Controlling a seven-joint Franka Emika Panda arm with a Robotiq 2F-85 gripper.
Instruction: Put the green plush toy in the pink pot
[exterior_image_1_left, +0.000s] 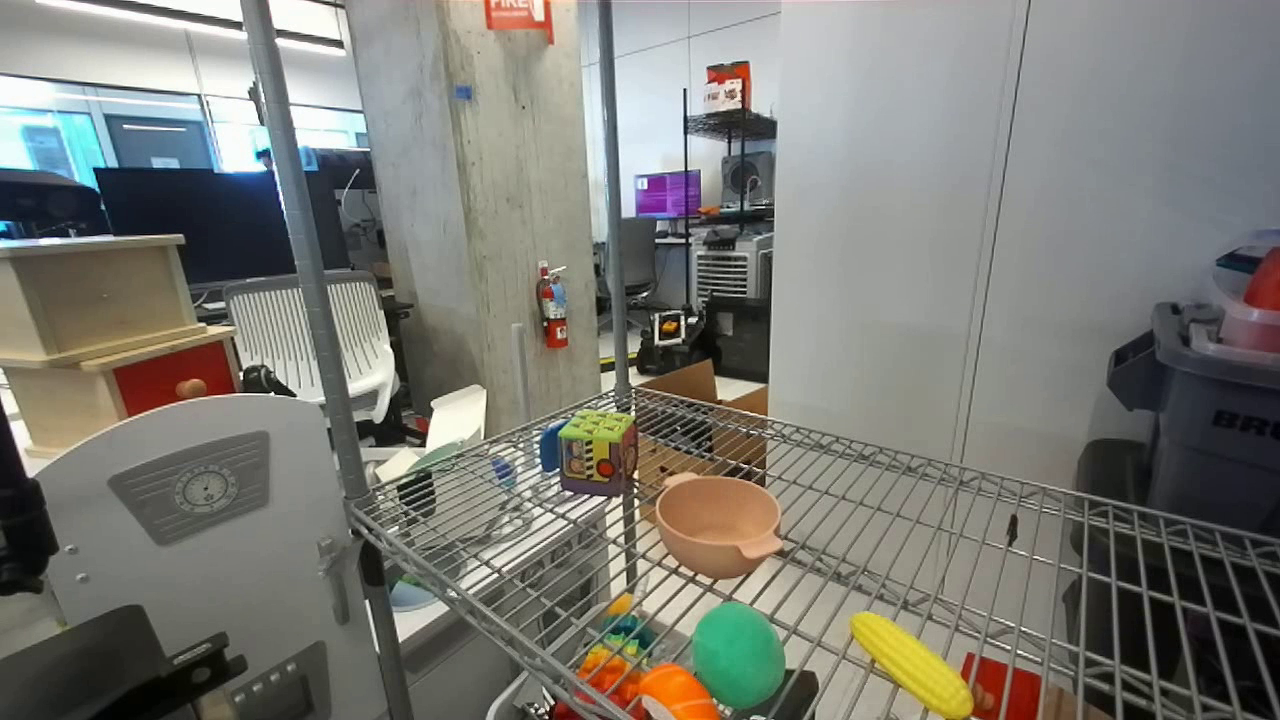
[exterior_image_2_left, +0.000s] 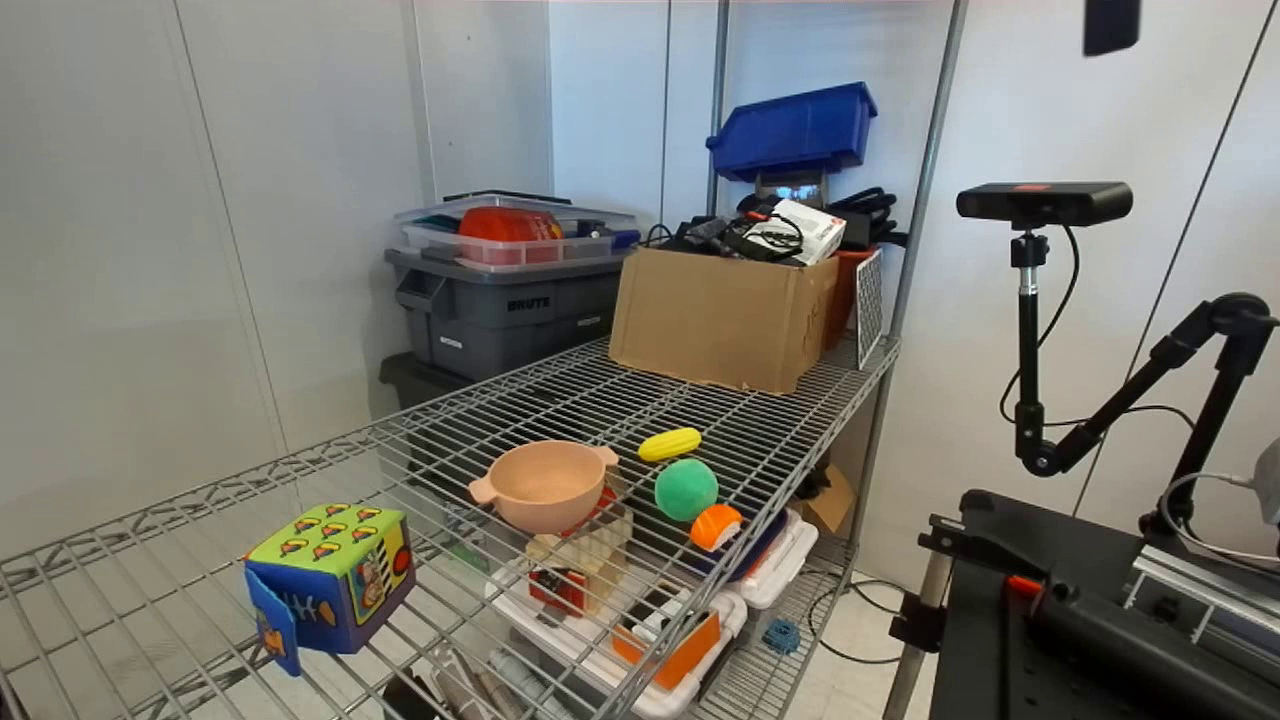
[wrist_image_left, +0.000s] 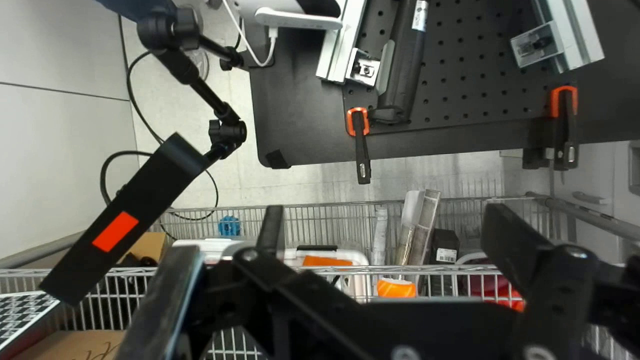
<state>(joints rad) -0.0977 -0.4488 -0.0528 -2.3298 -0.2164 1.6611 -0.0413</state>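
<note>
I'm catching "FIRE" on 1 red sign (exterior_image_1_left: 518, 14) against the concrete column (exterior_image_1_left: 520, 150), its smaller line blurring. On 1 gray bin (exterior_image_2_left: 510, 325), "BRUTE" is showing. The bin's 2 white labels (exterior_image_2_left: 450, 342) and the sticker (wrist_image_left: 446, 255) on a black box (wrist_image_left: 442, 237) are carrying print too small to read.

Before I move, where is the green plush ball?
In an exterior view, the green plush ball sits on the wire shelf, right of the round pink pot, beside the small orange toy.

Pale panelled wall (exterior_image_1_left: 880, 220); concrete pillar (exterior_image_1_left: 490, 180); white chair (exterior_image_1_left: 312, 325) near pillar; ceiling light (exterior_image_1_left: 150, 19) lit.
</note>
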